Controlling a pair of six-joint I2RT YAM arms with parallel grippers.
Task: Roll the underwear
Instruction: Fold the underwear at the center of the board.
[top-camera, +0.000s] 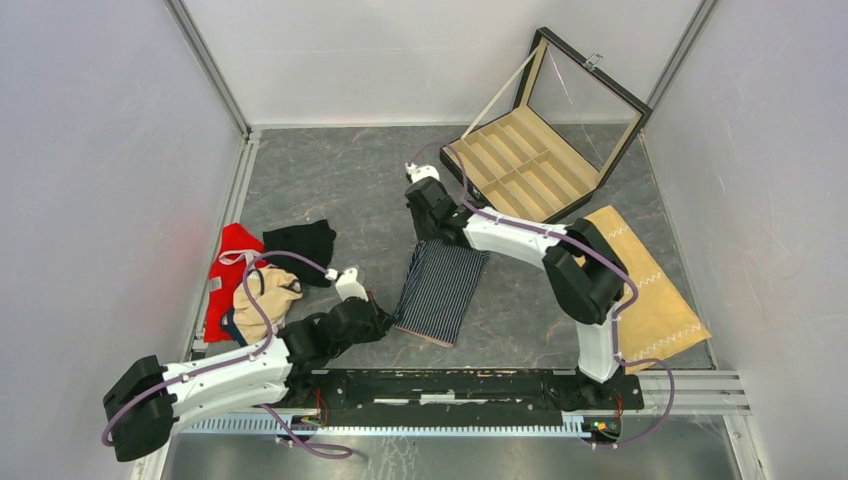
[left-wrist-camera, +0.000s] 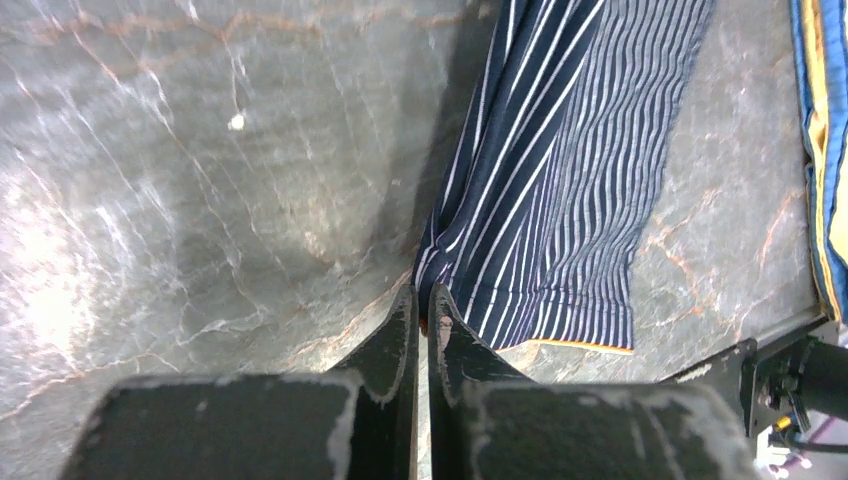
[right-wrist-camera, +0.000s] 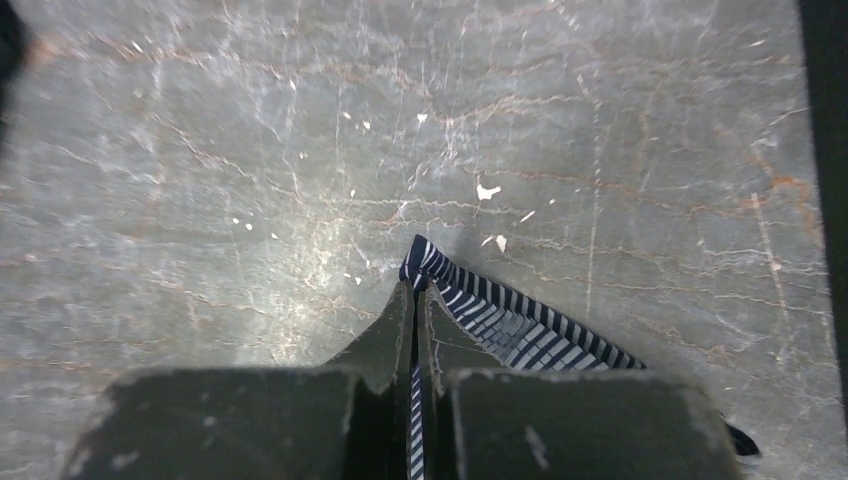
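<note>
Plainly, the rolling has not begun. The striped underwear (top-camera: 442, 290) lies as a broad rectangle in the middle of the worktop (top-camera: 350, 190), its left edge lifted, with no turn of roll at either end. The left end effector (left-wrist-camera: 425, 305) is pinched closed on its near-left corner, and the right end effector (right-wrist-camera: 415, 290) is clamped tight on the far corner, with striped cloth running between its fingers. I judge that both are folding the left edge over toward the right. The black underwear (top-camera: 300, 245) sits untouched on the heap of clothes (top-camera: 232, 280) by the left edge, so both pieces are left to roll.

For room, bare worktop lies left of the striped piece, between it and the heap, and more beyond it toward the far edge. The compartment box (top-camera: 520, 165) stands open in the far right corner, near the right arm's wrist. The tan cloth (top-camera: 650, 290) lies along the right edge. The striped piece's near end is close to the rail (top-camera: 450, 385) at the near edge, so rolling away from the arms looks freer.
</note>
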